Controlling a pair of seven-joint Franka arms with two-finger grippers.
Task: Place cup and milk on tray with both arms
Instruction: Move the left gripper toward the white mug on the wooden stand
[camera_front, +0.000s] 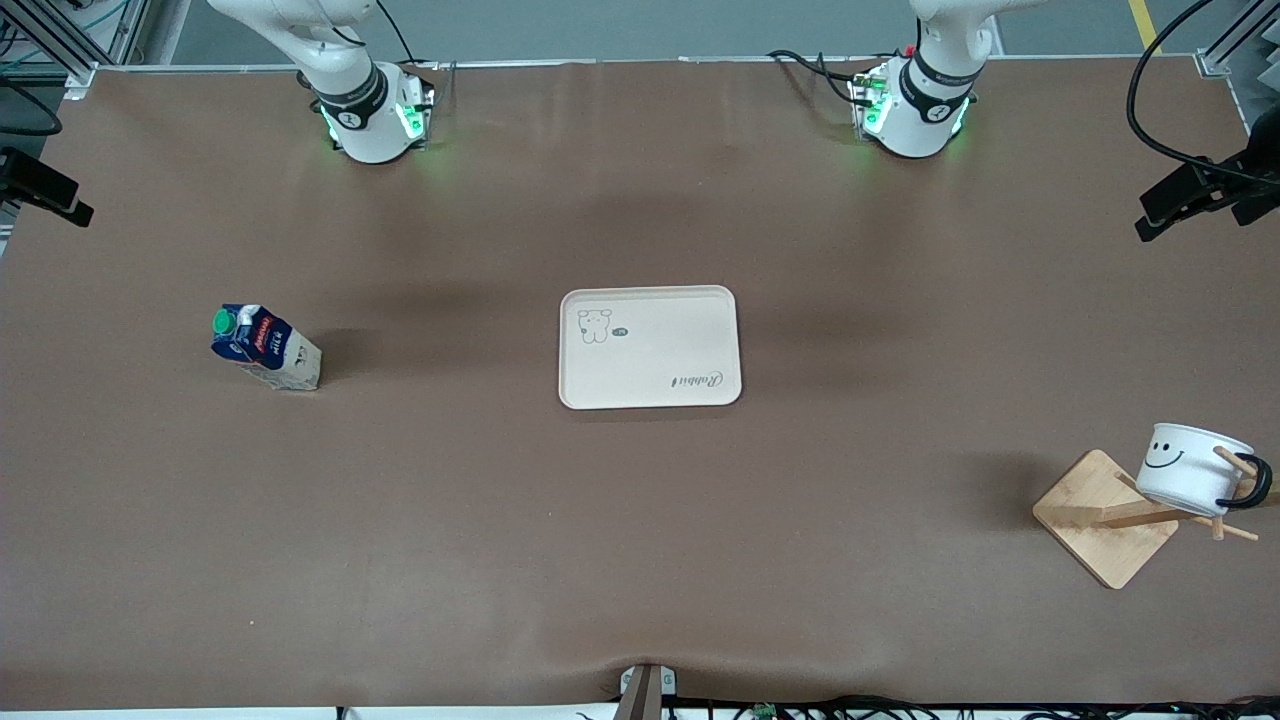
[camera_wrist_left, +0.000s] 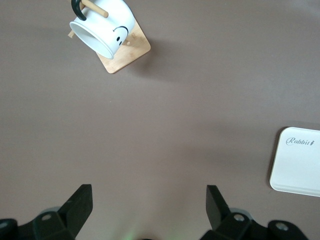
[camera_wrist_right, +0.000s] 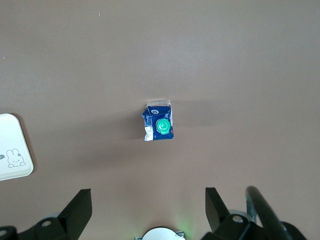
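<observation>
1 cup (camera_front: 1190, 468), 1 milk (camera_front: 266, 347), 1 tray (camera_front: 648, 346)

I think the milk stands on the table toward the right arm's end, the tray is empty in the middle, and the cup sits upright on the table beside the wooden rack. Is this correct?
Not quite. The cup is not on the table: it hangs tilted on a peg of the wooden rack, as the front view shows. The milk does stand toward the right arm's end, and the tray in the middle is empty.

Bare table around tray (camera_front: 650, 347), milk (camera_front: 266, 348) standing alone, cup (camera_front: 1192, 468) hung on rack (camera_front: 1105, 517)
</observation>
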